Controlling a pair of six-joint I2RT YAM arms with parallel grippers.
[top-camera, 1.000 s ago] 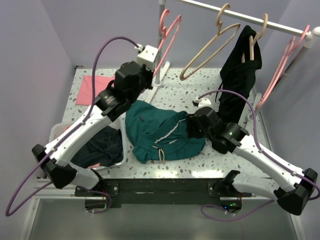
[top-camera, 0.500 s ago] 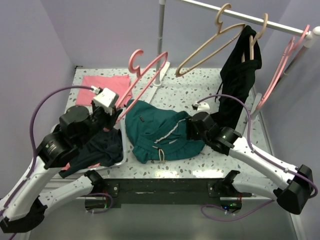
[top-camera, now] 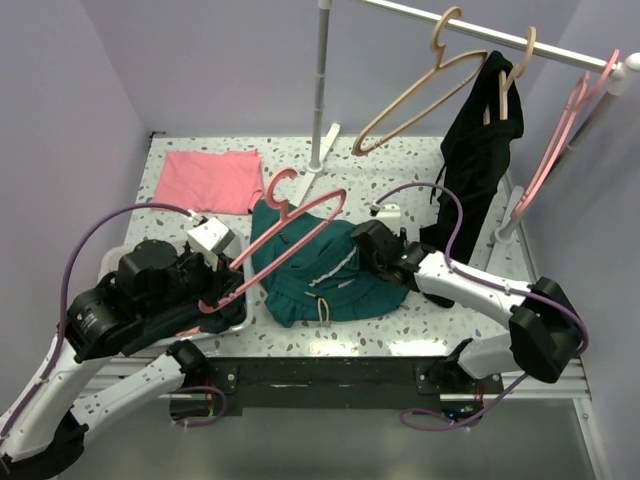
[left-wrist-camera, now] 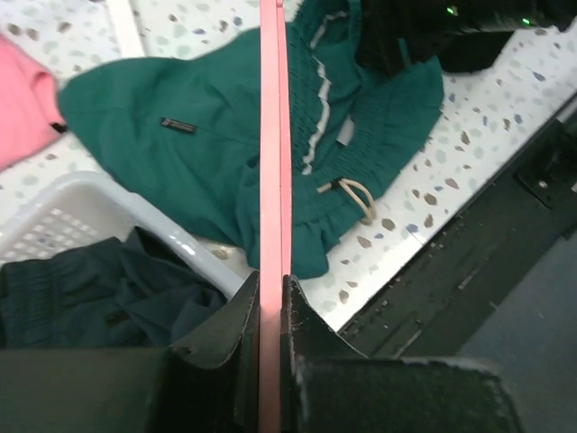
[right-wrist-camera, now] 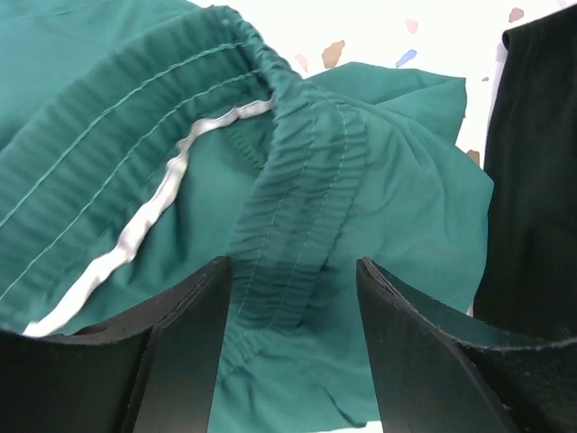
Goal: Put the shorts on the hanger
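The teal shorts (top-camera: 320, 275) lie bunched on the table's middle, with the cream drawstring (top-camera: 322, 308) at the near edge. My left gripper (top-camera: 217, 288) is shut on the salmon-pink hanger (top-camera: 292, 232) and holds it tilted above the shorts' left part, hook pointing away. In the left wrist view the hanger bar (left-wrist-camera: 273, 135) runs straight out from the gripper (left-wrist-camera: 270, 289) across the shorts (left-wrist-camera: 180, 153). My right gripper (top-camera: 366, 250) is open, low over the shorts' right side. In the right wrist view its fingers (right-wrist-camera: 293, 298) straddle the gathered waistband (right-wrist-camera: 297, 207).
A white basket (left-wrist-camera: 54, 216) with a dark garment (left-wrist-camera: 90, 289) stands at the near left. A flat pink cloth (top-camera: 210, 180) lies at the back left. A rail on a pole (top-camera: 322, 90) carries tan hangers (top-camera: 410, 100), a black garment (top-camera: 480, 150) and another pink hanger (top-camera: 560, 140).
My left arm has brought the pink hanger from the rail down and forward, to over the shorts. My right gripper has shifted a little left along the waistband, still open.
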